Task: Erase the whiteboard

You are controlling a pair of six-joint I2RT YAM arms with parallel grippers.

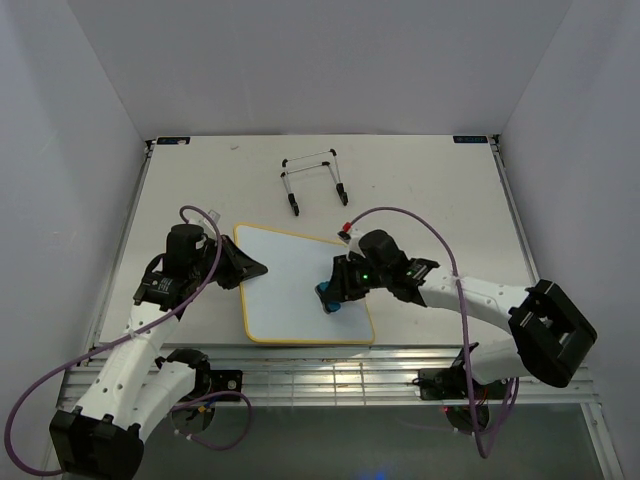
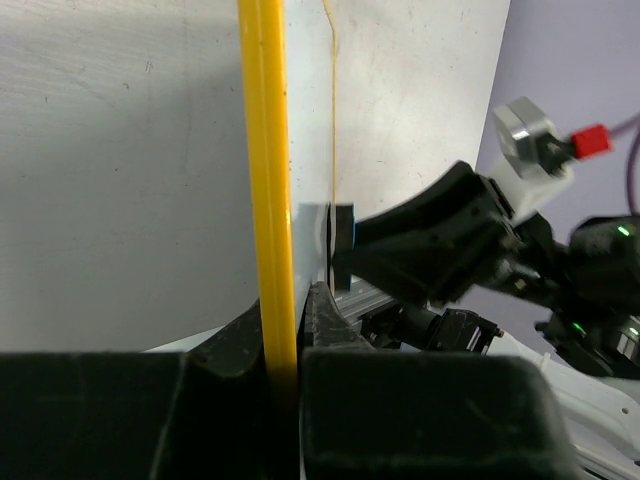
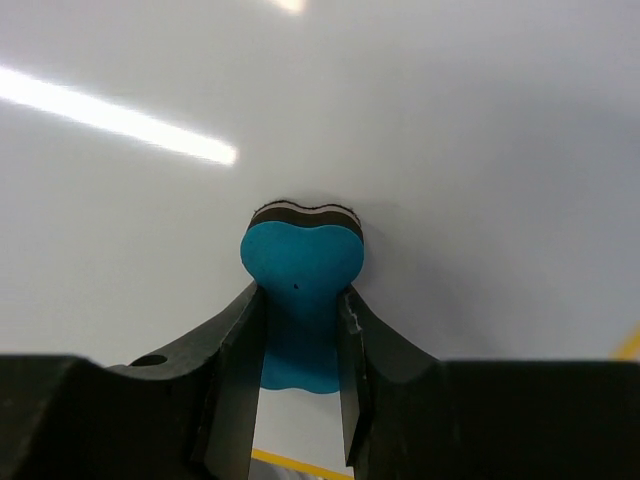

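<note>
The whiteboard [image 1: 290, 285], white with a thin yellow frame, is held tilted near the table's front. My left gripper [image 1: 252, 268] is shut on its left edge; in the left wrist view the yellow frame [image 2: 268, 180] runs between the closed fingers. My right gripper [image 1: 336, 292] is shut on the small blue eraser [image 1: 329, 296] and holds it on the board's right part. In the right wrist view the blue eraser [image 3: 302, 290] is squeezed between both fingers, its dark felt face against the white board [image 3: 450, 150]. The board surface in view carries no marks.
A thin black-and-white wire easel stand [image 1: 315, 180] stands behind the board at the back middle of the table. The table's front edge with a metal rail [image 1: 330, 365] lies just below the board. White walls close in on three sides.
</note>
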